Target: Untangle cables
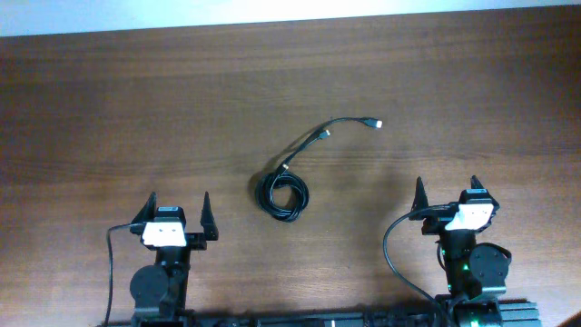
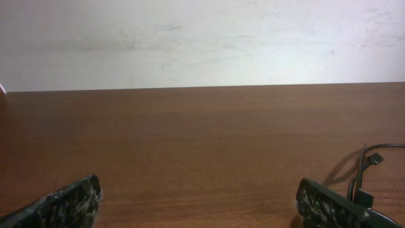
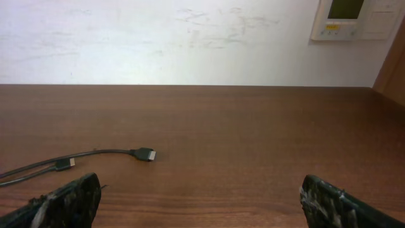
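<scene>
Dark wooden table [image 1: 109, 109], cables [image 1: 283, 194] coiled at its centre, between the arms, tails trailing diagonally toward the far right. Left gripper [image 1: 178, 198] and right gripper [image 1: 447, 184] both spread wide, empty. Coil nearer the left; plug ends nearer the right.

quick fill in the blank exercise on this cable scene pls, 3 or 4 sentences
1. The cables lie on the table ____ the left hand and the right hand, touching neither.
2. Both hands are ____ and hold nothing.
3. Their loose plug ends trail toward the ____ hand's side of the table.
4. The right wrist view shows ____ plug ends.

Missing words: between; open; right; two.
</scene>
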